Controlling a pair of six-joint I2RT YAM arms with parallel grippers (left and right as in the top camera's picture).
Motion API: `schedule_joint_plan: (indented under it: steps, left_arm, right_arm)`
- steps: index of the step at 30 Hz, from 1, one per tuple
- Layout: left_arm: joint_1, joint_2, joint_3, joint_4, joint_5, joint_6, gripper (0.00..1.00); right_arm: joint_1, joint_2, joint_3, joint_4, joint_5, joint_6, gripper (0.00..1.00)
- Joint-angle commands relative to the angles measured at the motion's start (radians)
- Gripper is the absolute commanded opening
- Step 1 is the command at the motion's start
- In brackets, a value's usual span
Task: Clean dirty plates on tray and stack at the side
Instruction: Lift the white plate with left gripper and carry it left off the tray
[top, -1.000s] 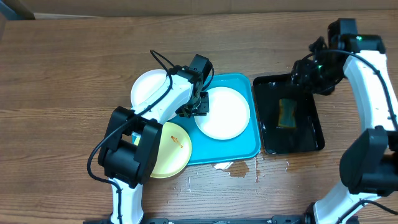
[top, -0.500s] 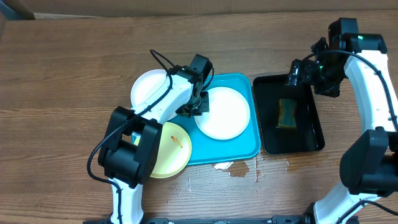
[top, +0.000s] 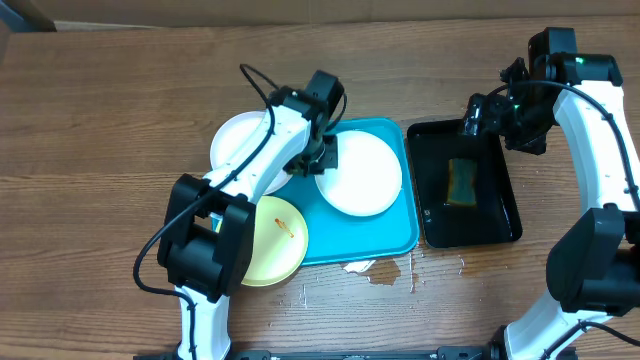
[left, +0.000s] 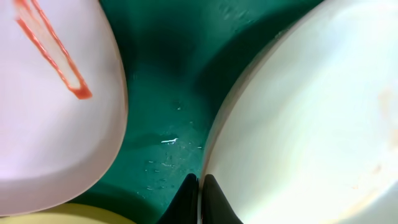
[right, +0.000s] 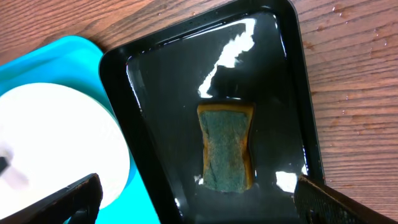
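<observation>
Wooden table (top: 120, 100): is carrying everything, spreading out beneath both sets of jaws.
Turquoise tray (top: 390, 238): is lying directly below the left jaws, its wet floor showing between the plates, and off to one side of the right jaws.
Black tray (right: 140, 124): is sitting under the right jaws, just beside the turquoise tray, with a film of water glinting on it.
White plate (left: 311, 112): is being lifted off the turquoise tray, its near rim running between the left jaws.
Second white plate (left: 50, 118): is lying just beside the left jaws on their other side, carrying an orange-red smear; the left arm is hiding much of it from overhead.
Yellow-green plate (top: 270, 245): is sitting on the near side of the left jaws, overlapping the turquoise tray's corner, and bearing a small red mark.
Sponge (right: 227, 146): is lying in the black tray, in line with the gap of the right jaws.
Left gripper (left: 199, 194): is pinching the white plate's rim, its jaws closed on it.
Right gripper (right: 198, 190): is hovering over the black tray, its jaws spread wide and holding nothing.
Wet patch (top: 385, 272): is sitting on the wooden table, apart from both jaws.
</observation>
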Motion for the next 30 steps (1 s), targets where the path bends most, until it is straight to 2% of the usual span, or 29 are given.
schedule_joint_plan:
  steps: [1, 19, 23, 30]
  left_arm:
    - [0.011, 0.01, 0.067, -0.028, -0.01, 0.046, 0.04]
    - [0.024, 0.01, 0.267, -0.206, -0.006, 0.087, 0.04]
    - [0.024, 0.01, 0.303, -0.23, -0.005, 0.086, 0.04]
    - [0.023, 0.01, 0.326, -0.228, 0.05, 0.087, 0.04]
  right_arm:
    - [0.002, -0.008, 0.013, 0.005, 0.01, 0.003, 1.0]
    - [0.002, -0.008, 0.013, 0.01, 0.013, -0.002, 1.0]
    - [0.002, -0.008, 0.013, 0.173, 0.019, 0.008, 1.0]
    - [-0.019, -0.008, 0.013, 0.222, -0.008, 0.005, 1.0]
